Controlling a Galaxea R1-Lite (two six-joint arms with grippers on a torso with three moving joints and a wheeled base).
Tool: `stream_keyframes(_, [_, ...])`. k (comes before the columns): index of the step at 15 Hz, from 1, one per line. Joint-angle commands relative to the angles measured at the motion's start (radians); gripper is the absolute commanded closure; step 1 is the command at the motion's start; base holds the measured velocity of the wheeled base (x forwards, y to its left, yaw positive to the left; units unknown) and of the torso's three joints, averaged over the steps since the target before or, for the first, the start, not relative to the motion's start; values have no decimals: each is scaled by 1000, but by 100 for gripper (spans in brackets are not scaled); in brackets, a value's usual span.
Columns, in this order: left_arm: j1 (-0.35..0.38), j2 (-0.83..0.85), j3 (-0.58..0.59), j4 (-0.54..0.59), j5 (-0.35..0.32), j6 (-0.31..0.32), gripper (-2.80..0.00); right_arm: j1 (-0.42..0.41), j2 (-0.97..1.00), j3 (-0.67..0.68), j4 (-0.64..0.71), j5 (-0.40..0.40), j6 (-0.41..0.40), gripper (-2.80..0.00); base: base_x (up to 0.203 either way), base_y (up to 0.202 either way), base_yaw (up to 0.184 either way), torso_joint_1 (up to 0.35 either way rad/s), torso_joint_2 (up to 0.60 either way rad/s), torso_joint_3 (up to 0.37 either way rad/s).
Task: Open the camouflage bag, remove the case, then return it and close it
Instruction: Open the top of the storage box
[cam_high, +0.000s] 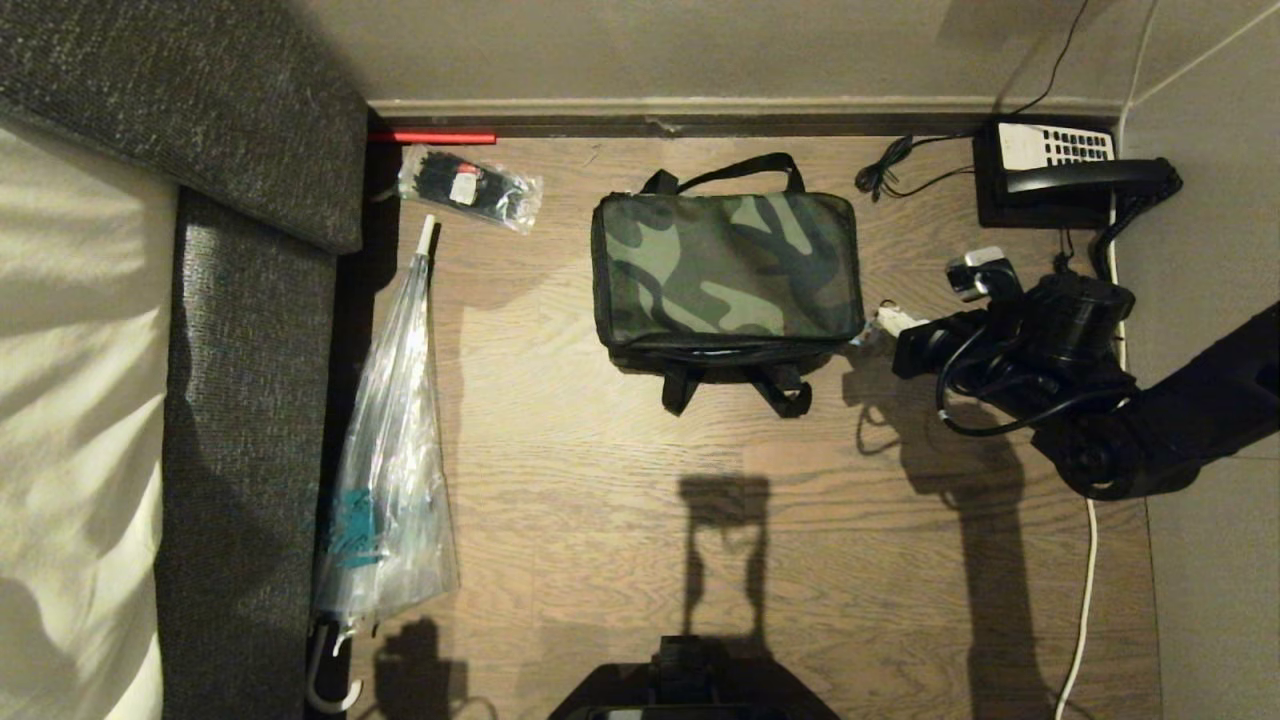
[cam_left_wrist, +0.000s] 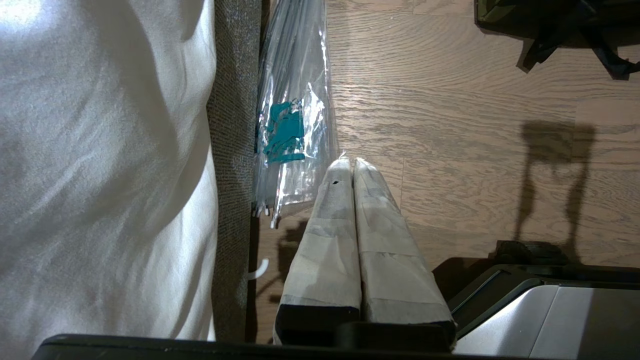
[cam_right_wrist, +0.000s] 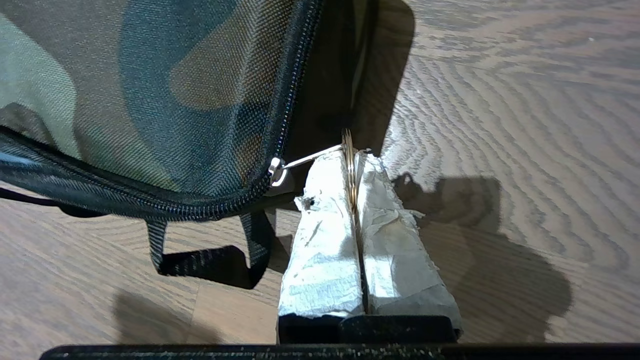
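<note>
R gripper (cam_right_wrist: 354, 165) clenched on zip pull ring (cam_right_wrist: 348, 150) at bag (cam_high: 727, 268) corner, ~4 o'clock; zip track runs toward 9. L gripper (cam_left_wrist: 350, 167) closed, empty, parked far off.

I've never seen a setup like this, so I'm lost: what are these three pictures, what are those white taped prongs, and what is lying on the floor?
A two-armed robot films itself. One camera on its head looks down; one sits on each wrist. The taped prongs are gripper fingers. The right gripper is shut on the metal ring of the zipper pull on the camouflage bag, which is unzipped along its front edge. The left gripper is shut, holding nothing, beside the sofa. On the wooden floor also lie a clear umbrella, a packet of black ties and a telephone.
</note>
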Motion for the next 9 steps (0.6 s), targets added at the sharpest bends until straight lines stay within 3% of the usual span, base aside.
stream_keyframes(1, [0,0,2,0,0,0,0,10,8,-8,-6,6,-1,0,0,0,0,0,0,0])
stream_keyframes(9, [0,0,2,0,0,0,0,16,19,-31,-2,24,-16,0,0,0,0,0,0,0])
